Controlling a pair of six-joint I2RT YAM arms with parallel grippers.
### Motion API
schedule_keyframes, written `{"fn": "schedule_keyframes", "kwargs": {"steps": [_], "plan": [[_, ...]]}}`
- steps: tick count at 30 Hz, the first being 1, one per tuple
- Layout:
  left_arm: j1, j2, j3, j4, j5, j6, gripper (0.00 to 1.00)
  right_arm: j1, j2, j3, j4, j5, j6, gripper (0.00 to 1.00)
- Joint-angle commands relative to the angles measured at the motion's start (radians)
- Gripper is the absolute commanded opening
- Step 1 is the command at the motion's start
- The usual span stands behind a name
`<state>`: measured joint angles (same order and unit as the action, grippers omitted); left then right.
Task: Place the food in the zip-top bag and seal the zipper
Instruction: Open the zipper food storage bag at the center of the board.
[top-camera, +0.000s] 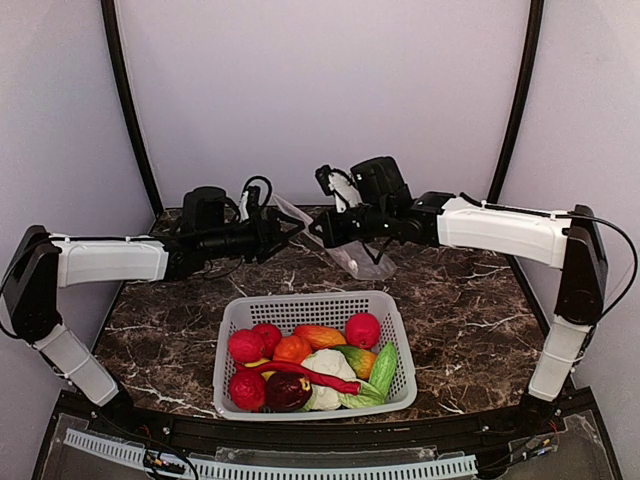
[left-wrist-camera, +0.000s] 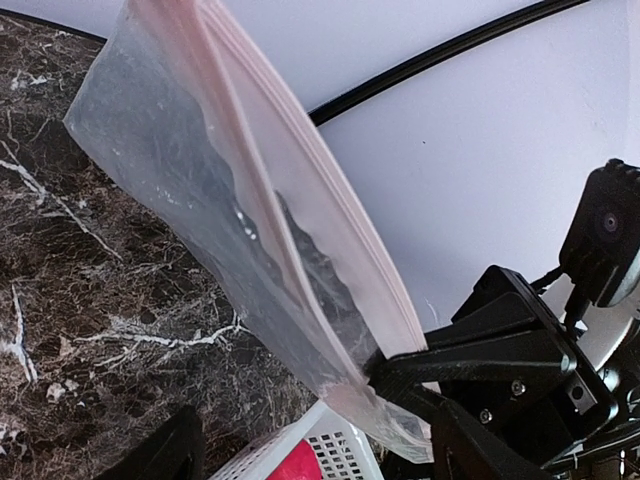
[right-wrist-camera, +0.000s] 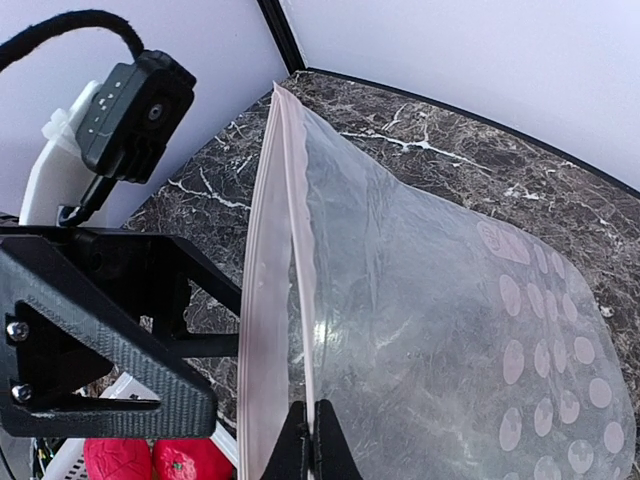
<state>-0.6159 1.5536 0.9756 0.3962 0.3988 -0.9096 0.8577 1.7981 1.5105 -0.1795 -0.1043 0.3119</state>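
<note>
The clear zip-top bag hangs in the air behind the basket, its dotted body showing in the right wrist view. Its pinkish zipper stands slightly parted, one lip out to the left. My right gripper is shut on the right lip; it also shows in the top view. My left gripper is open right beside the bag; in its own view the bag's lower corner hangs between its spread fingers. The food, several coloured toy fruits and a white cauliflower, lies in the basket.
The white slotted basket stands on the dark marble table near the front, below the two grippers. Its rim and a red fruit show under the bag. Pale walls with black posts close in the back and sides.
</note>
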Motion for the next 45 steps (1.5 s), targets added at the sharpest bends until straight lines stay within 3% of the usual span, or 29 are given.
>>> {"fn": "schedule_keyframes", "kwargs": {"steps": [1, 5, 11, 24, 29, 35, 45], "plan": [[-0.002, 0.008, 0.027, 0.035, -0.011, -0.019, 0.77, 0.021, 0.014, 0.02, 0.029, 0.02, -0.026, 0.0], [-0.002, 0.016, 0.03, 0.036, -0.022, -0.025, 0.72, 0.031, 0.014, 0.019, 0.028, 0.041, -0.039, 0.0], [-0.002, 0.02, 0.019, 0.02, -0.044, -0.041, 0.57, 0.046, 0.008, 0.018, 0.022, 0.093, -0.056, 0.0], [-0.002, 0.019, 0.001, 0.015, -0.07, -0.07, 0.22, 0.084, 0.002, 0.014, -0.005, 0.213, -0.096, 0.0], [-0.002, 0.008, -0.004, -0.013, -0.073, -0.055, 0.02, 0.097, 0.008, 0.018, -0.007, 0.257, -0.097, 0.0], [-0.002, -0.025, -0.016, -0.09, -0.105, -0.011, 0.01, 0.109, 0.014, 0.05, -0.066, 0.357, -0.125, 0.0], [-0.002, -0.095, 0.028, -0.399, -0.229, 0.174, 0.01, 0.11, -0.013, 0.106, -0.194, 0.608, -0.137, 0.0]]}}
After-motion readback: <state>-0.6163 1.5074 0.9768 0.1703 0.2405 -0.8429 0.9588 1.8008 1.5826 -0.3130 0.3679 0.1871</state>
